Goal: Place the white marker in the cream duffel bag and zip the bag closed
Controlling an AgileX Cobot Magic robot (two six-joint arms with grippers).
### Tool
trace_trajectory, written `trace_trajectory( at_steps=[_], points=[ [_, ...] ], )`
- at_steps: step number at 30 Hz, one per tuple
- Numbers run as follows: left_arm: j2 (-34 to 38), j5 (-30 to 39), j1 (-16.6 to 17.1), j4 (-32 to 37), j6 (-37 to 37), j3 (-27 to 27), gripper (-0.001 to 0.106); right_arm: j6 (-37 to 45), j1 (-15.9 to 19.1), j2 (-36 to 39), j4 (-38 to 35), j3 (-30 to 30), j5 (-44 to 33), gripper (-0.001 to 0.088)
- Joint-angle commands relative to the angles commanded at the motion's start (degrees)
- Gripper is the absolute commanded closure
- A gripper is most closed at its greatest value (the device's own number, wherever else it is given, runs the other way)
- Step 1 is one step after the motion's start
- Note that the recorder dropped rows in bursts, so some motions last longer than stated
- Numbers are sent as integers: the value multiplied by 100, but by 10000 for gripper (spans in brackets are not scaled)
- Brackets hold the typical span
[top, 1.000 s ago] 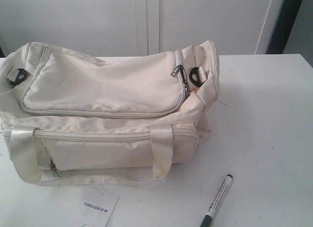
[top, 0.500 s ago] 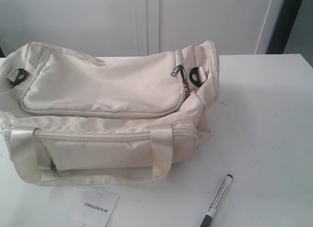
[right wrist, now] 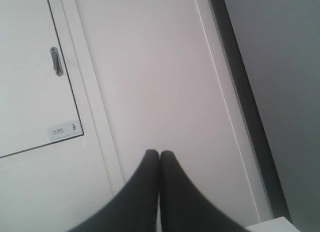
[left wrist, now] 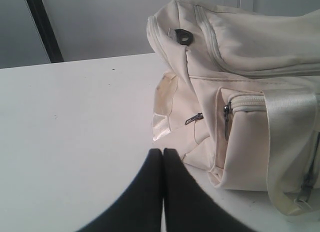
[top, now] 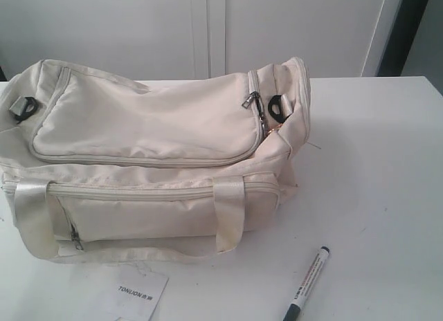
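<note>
The cream duffel bag (top: 152, 162) lies on the white table (top: 374, 155), filling the left and middle of the exterior view, its top zip drawn shut with metal pulls (top: 253, 103) near its right end. The white marker (top: 306, 283) with black cap rests on the table in front of the bag, at the lower right. Neither arm shows in the exterior view. In the left wrist view my left gripper (left wrist: 162, 151) is shut and empty, just short of the bag's end (left wrist: 240, 107). My right gripper (right wrist: 159, 152) is shut and empty, facing a white cabinet door.
A white paper tag (top: 138, 293) with printed text lies at the table's front edge below the bag. White cabinet doors (top: 208, 30) stand behind the table. A door handle (right wrist: 56, 61) shows in the right wrist view.
</note>
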State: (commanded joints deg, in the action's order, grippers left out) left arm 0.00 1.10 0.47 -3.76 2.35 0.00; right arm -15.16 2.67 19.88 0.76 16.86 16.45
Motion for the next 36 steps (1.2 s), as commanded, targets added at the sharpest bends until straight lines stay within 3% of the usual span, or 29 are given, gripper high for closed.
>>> trace_trajectory(
  at_steps=[3, 13, 18, 26, 30, 36],
  points=[
    [0, 0, 0, 0, 0, 0, 1053, 0, 0, 475, 392, 427, -396, 868],
    [0, 0, 0, 0, 0, 0, 1053, 0, 0, 1808, 544, 1439, -1203, 868],
    [0, 0, 0, 0, 0, 0, 1053, 69, 0, 2363, 544, 2027, -1935, 868],
    [0, 0, 0, 0, 0, 0, 1053, 840, 0, 3180, 475, 2989, -3499, 868],
    [0, 0, 0, 0, 0, 0, 1053, 1651, 0, 3572, -37, 3390, -4218, 868],
    [0, 0, 0, 0, 0, 0, 1053, 2948, 0, 4144, -1387, 3961, -5201, 868]
  ],
)
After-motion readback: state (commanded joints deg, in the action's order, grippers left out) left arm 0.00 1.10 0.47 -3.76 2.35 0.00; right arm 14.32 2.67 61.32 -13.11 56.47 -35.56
